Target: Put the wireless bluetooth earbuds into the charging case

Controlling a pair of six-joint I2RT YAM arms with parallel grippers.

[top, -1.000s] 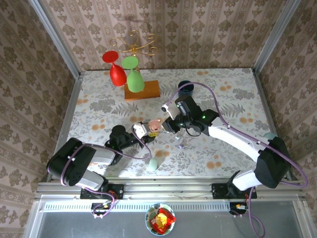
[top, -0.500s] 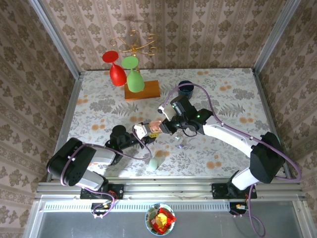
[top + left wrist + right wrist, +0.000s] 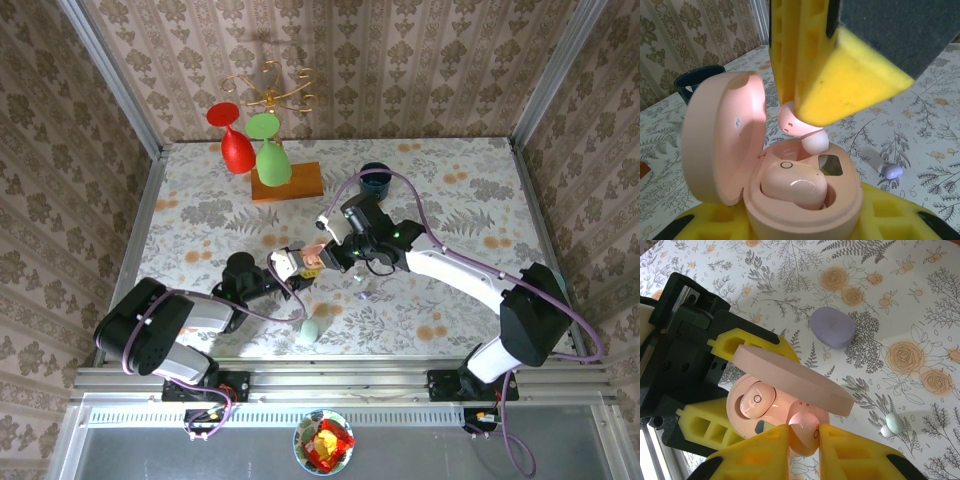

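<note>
- The table (image 3: 450, 190) carried a floral-print cloth, and patterned wallpaper walls (image 3: 400, 60) closed it in on three sides.
- In the top view, a wooden-based rack (image 3: 286, 182) with red and green glasses stood toward 11 o'clock. A dark cup (image 3: 374, 178) stood near 12 o'clock, and a mint oval case (image 3: 312, 328) lay toward 7 o'clock.
- The left gripper (image 3: 290, 262) was clamped on the pink charging case (image 3: 805, 212), left of the table's centre.
- The case's lid (image 3: 725, 135) stood nearly upright, swung open toward 9 o'clock in the left wrist view.
- One seated earbud (image 3: 792, 182) lay in the case's near socket.
- The right gripper (image 3: 804, 432) pinched the held earbud (image 3: 800, 125) between its yellow pads, just above the case's other socket.
- In the left wrist view, the held earbud's long axis ran from 11 to 5 o'clock, with its white tip pointing down toward the socket.
- A lavender oval case (image 3: 832, 327) lay on the cloth at 1 o'clock in the right wrist view, and a loose mint earbud (image 3: 894, 423) lay at 4 o'clock.
- A loose lavender earbud (image 3: 890, 170) lay on the cloth at 3 o'clock in the left wrist view.
</note>
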